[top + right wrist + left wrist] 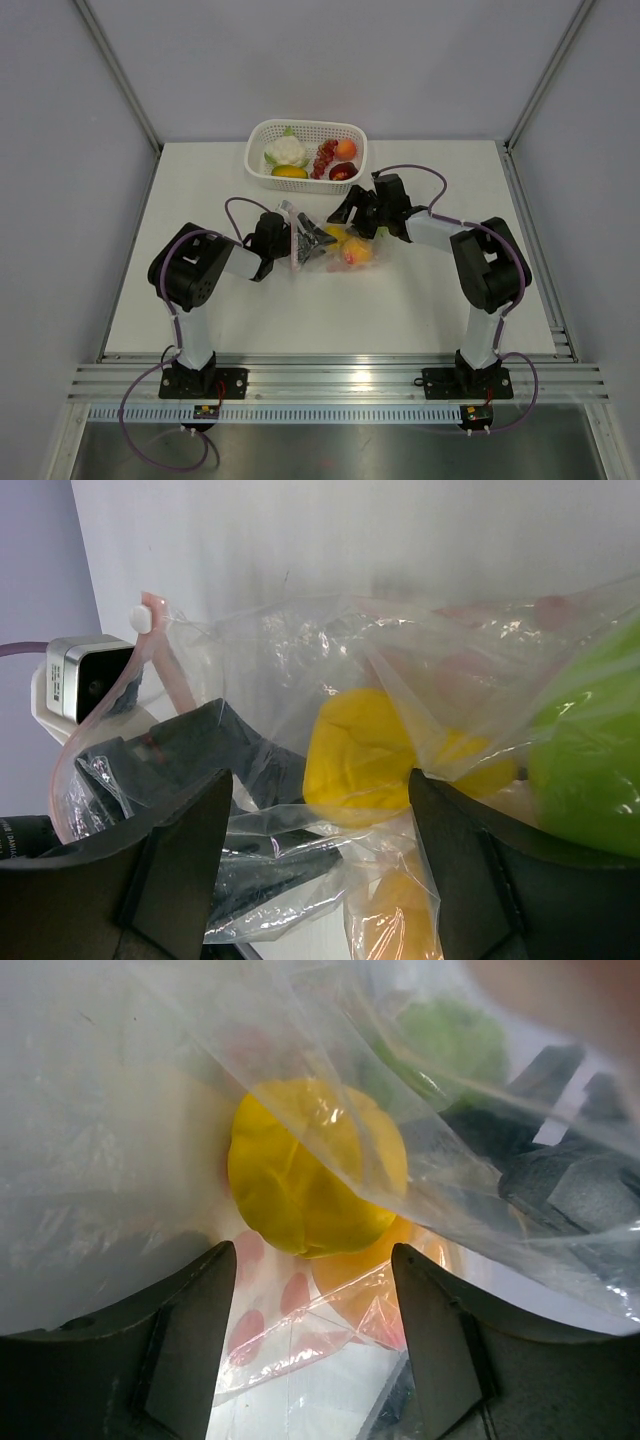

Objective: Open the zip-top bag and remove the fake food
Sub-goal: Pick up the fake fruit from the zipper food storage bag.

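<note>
White table [420,300], grey walls [330,60]

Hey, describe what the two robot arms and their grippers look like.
Both the left arm and right arm have bulky black joint housings joined by white links, with a purple cable looping along each. The left gripper and right gripper have broad, matte dark grey fingers. Black base plates sit on an aluminium rail.
</note>
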`<state>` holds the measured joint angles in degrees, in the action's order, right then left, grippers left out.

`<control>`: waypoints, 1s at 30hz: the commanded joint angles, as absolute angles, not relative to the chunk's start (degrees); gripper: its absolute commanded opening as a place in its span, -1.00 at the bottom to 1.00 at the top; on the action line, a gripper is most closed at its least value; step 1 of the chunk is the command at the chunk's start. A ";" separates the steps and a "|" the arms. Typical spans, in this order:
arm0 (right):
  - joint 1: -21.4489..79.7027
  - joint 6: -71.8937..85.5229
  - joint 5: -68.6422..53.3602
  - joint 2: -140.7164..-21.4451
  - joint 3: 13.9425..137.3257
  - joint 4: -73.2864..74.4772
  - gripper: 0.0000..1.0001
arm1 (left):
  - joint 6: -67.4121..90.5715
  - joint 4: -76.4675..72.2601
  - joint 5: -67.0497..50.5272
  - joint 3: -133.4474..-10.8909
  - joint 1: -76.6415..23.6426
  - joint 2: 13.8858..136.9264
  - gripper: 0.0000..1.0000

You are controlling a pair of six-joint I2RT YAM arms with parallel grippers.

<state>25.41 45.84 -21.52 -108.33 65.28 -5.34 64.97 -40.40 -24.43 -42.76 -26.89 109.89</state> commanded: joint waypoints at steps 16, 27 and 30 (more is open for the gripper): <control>26.01 38.86 -13.71 -105.46 76.54 5.62 0.67 | 64.69 -43.42 -23.64 -43.42 -26.89 107.31 0.85; 26.02 40.52 -21.09 -115.75 82.62 7.03 0.79 | 63.81 -43.24 -22.67 -43.86 -26.81 107.40 0.86; 26.10 40.25 -23.37 -116.10 83.06 8.09 0.83 | 63.81 -43.50 -22.76 -44.12 -26.81 107.58 0.86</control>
<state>25.50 40.47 -19.62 -116.44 81.21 7.25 65.17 -41.08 -23.77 -42.87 -26.89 109.06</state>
